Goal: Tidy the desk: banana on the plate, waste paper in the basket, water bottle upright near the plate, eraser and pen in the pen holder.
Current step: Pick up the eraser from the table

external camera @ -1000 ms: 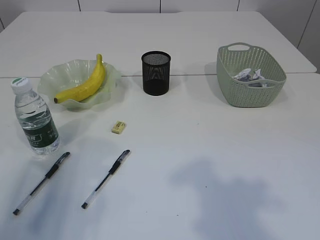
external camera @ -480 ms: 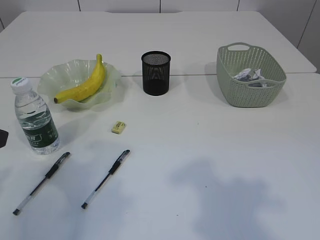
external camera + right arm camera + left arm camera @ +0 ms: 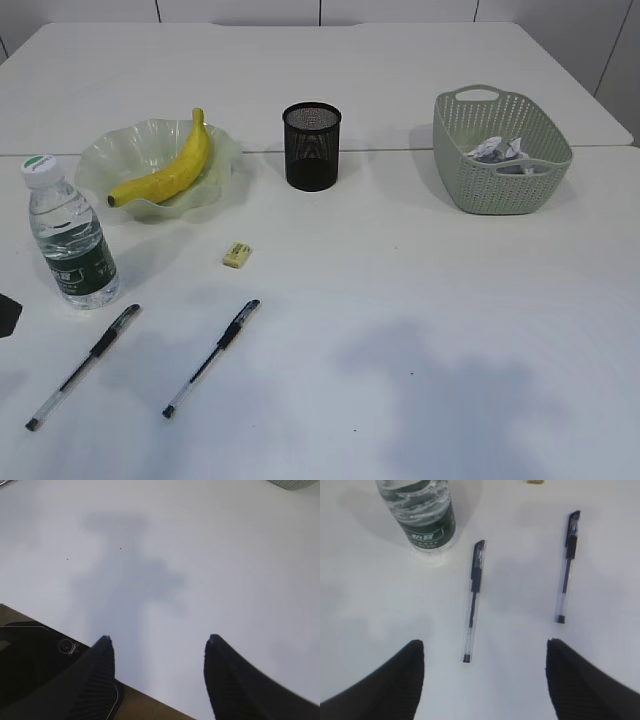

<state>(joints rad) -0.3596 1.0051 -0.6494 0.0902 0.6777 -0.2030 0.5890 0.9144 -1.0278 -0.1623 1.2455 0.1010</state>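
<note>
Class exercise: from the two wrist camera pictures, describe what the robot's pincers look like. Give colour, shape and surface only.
Both pincers are black. The left pincer and right pincer each show two broad fingers that narrow to rounded tips, with finely ribbed surfaces. No cables or markings show on them.

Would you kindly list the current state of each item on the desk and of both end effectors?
banana: lying in the plate
water bottle: upright, capped
eraser: on the desk, outside the pen holder
left pen: lying flat
right pen: lying flat
waste paper: in the basket
left end effector: open, empty
right end effector: open, empty
</note>
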